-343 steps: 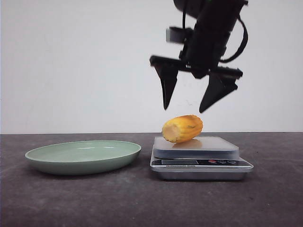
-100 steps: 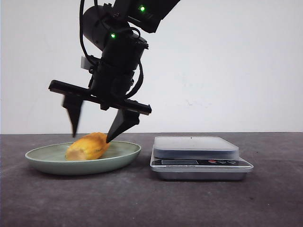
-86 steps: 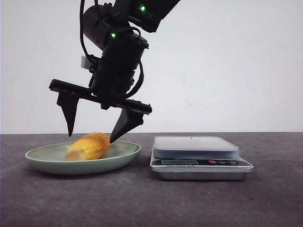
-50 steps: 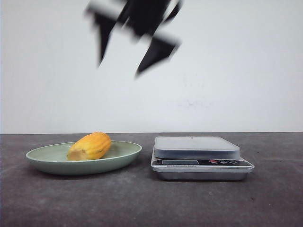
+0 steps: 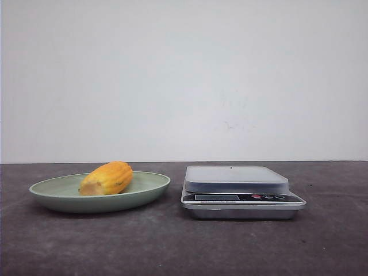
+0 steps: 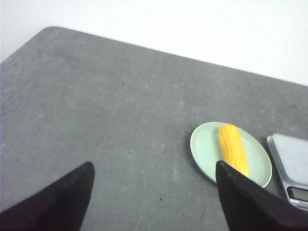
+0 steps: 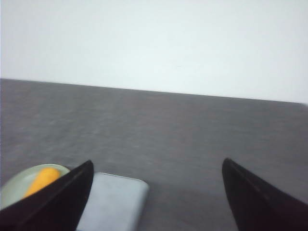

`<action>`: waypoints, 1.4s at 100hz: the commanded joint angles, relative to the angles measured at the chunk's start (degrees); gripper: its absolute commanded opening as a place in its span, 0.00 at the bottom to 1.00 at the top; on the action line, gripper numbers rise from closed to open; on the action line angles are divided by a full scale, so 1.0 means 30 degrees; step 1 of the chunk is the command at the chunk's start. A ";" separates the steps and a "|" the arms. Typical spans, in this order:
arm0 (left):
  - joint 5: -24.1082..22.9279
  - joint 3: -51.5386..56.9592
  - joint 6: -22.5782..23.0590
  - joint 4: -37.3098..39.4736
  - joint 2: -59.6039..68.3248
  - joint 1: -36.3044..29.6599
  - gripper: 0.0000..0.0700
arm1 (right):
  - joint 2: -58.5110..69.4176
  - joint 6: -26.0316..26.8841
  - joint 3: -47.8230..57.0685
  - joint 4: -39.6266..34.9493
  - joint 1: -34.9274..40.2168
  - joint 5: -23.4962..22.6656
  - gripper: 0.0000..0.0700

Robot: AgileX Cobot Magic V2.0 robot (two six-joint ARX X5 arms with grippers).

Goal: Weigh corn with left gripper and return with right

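Both grippers hang high, fingers spread wide and empty: the left gripper (image 6: 154, 202) above the worktop (image 5: 172, 247) with the corn (image 5: 107, 177) ahead toward its right finger, the right gripper (image 7: 156, 202) farther off. Corn lies lengthwise in the plate (image 5: 144, 192), just beside the scale (image 5: 241, 198). Beyond, plain wall.

My body not visible in front view. Only my fingers show, in wrist views.

My left gripper (image 6: 153, 192): two fingers (image 6: 57, 202), matte black, wedge shape, narrowing to pointed tips. Surfaces plain, no markings, no screws or cables visible.

My right gripper (image 7: 156, 190): same kind of fingers (image 7: 53, 202), matte black, triangular, pointed tips, slightly blurred edges. Rest of my arms outside picture.
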 commanded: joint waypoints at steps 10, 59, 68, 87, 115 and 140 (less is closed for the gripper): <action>0.0058 0.0087 -0.0029 0.0685 0.0102 -0.0022 0.68 | -0.2586 -0.0641 -0.0597 -0.0962 -0.0007 0.0838 0.77; 0.1020 -0.3395 -0.0393 0.1945 0.0102 -0.0022 0.64 | -1.2196 0.2375 -1.2670 0.0517 -0.0015 0.0780 0.77; 0.1341 -0.4080 -0.0393 0.2659 0.0102 -0.0022 0.47 | -1.2830 0.2688 -1.3930 0.1268 -0.0015 0.0758 0.75; 0.1384 -0.4546 0.0022 0.3679 0.0102 -0.0022 0.01 | -1.2939 0.2703 -1.4571 0.2521 -0.0015 0.0882 0.02; 0.1377 -0.4539 0.0051 0.4022 0.0102 -0.0022 0.02 | -1.2939 0.2703 -1.4557 0.3118 -0.0015 0.0831 0.02; 0.1377 -0.4524 0.0051 0.4044 0.0102 -0.0022 0.02 | -1.2939 0.2703 -1.4557 0.3264 -0.0015 0.0831 0.02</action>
